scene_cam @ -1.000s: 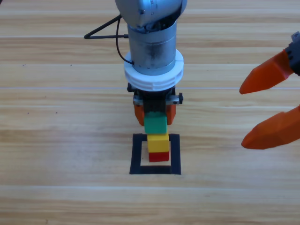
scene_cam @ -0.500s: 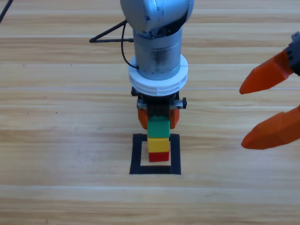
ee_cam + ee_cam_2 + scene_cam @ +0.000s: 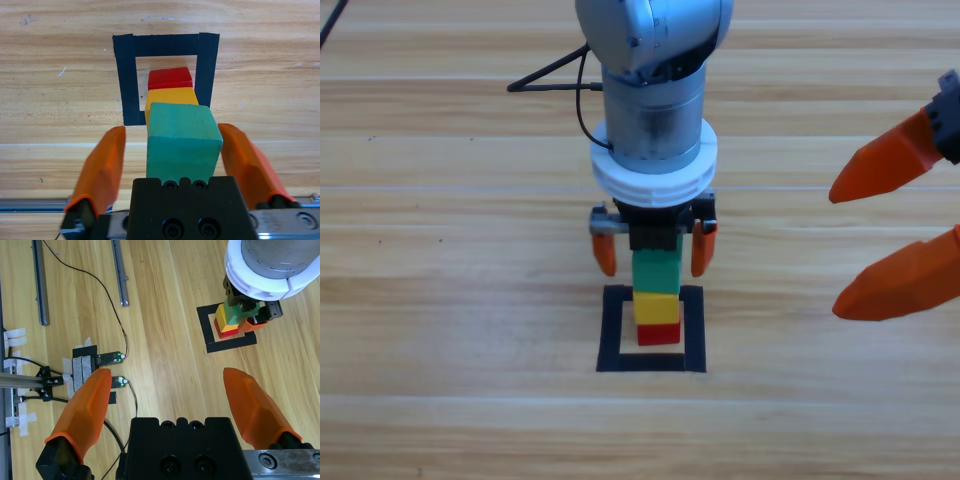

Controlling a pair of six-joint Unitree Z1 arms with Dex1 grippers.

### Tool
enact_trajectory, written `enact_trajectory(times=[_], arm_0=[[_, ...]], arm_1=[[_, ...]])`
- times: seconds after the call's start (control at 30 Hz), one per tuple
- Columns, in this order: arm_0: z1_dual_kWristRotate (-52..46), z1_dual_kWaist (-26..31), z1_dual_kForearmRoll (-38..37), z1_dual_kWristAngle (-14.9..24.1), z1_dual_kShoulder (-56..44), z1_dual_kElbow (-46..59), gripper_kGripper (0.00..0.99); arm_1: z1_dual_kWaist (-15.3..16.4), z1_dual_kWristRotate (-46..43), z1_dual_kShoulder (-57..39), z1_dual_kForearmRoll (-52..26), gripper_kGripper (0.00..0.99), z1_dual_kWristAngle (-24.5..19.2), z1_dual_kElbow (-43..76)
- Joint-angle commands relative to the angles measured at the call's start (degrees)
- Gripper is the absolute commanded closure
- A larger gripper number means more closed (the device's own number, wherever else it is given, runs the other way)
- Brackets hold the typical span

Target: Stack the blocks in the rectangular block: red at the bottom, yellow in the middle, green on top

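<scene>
You have three cubes on the table, one of each colour, all in a single column: red cube (image 3: 660, 334) at the bottom, yellow cube (image 3: 658, 306) on it, green cube (image 3: 655, 270) on top. One black tape square (image 3: 612, 332) holds them; the red cube sits on the bare wood inside the outline, closer to its far edge in the left wrist view, with no cube outside it. Two grippers count in view. Your left gripper (image 3: 654, 250) hangs straight down over the stack, its two orange jaws spread to either side of the green cube with a gap of wood showing on each side in the wrist view, so neither touches it. Your right gripper (image 3: 895, 232) waits at the right edge, well apart from the square, jaws wide open and holding nothing. From its wrist camera you can also see a few cables (image 3: 100, 295) and two metal rails (image 3: 119, 271) lying on the wood.
</scene>
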Motion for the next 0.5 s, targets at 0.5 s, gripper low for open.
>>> enact_trajectory(times=[0.5], arm_0=[[3.92,0.05,0.3,3.61,-13.95,-1.5,0.0]], arm_1=[[2.24,0.39,3.59,-2.17,0.005,-0.96,1.22]])
